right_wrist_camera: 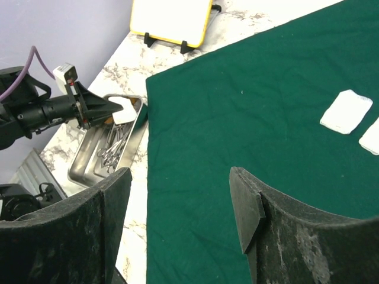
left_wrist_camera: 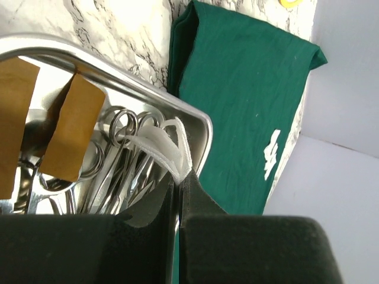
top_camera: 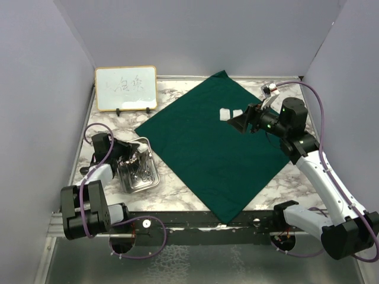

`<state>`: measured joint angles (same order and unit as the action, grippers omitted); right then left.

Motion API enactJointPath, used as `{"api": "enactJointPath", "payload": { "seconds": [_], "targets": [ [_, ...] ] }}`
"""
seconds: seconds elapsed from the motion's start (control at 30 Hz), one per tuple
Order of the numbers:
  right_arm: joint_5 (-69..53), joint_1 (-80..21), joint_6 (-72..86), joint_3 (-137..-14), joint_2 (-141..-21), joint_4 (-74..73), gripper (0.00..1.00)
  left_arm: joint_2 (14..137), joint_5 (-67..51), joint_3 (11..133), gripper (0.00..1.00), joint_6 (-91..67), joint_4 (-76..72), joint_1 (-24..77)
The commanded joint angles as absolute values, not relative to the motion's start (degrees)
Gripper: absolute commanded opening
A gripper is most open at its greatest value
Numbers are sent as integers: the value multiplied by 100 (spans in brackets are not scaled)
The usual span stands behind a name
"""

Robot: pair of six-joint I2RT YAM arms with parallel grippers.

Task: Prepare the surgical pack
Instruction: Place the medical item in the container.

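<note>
Jaws of left gripper (left_wrist_camera: 177,180) pinch a gauze square (left_wrist_camera: 157,145) over the steel tray (left_wrist_camera: 136,89) at 8 o'clock, right gripper (right_wrist_camera: 180,183) spread above centre green drape (top_camera: 207,148), two gauze pads (top_camera: 225,113) at its 10 o'clock; instruments (left_wrist_camera: 121,160) and folding look left.

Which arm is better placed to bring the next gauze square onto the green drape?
Left: the left gripper is shut on a gauze square above the tray; the right gripper hangs open, empty, over the drape.

Whiteboard (top_camera: 125,88), perhaps faintly scribbled, stands on marbled table (top_camera: 172,89).
</note>
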<state>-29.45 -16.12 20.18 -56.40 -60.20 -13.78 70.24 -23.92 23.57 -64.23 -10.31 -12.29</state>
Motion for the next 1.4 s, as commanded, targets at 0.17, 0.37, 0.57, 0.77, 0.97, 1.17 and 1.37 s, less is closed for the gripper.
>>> {"api": "enactJointPath", "payload": {
  "seconds": [0.17, 0.37, 0.57, 0.77, 0.97, 1.17, 1.37],
  "targets": [
    [-2705, -1600, 1958, -5678, -5896, -1476, 68, 7495, -2447, 2497, 0, -6715, -1829, -1205],
    [-2722, -1600, 1995, -5678, -5889, -1444, 68, 7788, -2449, 2445, 0, -6762, -2176, -1048],
    [-2693, -1600, 2016, -5668, -5882, -1441, 68, 7891, -2451, 2397, 0, -6675, -2180, -983],
    [-2688, -1600, 2039, -5643, -5863, -1427, 68, 7912, -2392, 2282, 0, -6539, -2180, -984],
    [-2681, -1600, 2031, -5652, -5870, -1450, 68, 7940, -2401, 2308, 0, -6391, -2147, -989],
    [-2657, -1600, 2035, -5658, -5862, -1482, 68, 7842, -2231, 2324, 0, -6141, -1883, -1009],
    [-2710, -1599, 2054, -5668, -5905, -1459, 68, 7949, -2294, 2346, 0, -6057, -1796, -1053]
  ]
}}
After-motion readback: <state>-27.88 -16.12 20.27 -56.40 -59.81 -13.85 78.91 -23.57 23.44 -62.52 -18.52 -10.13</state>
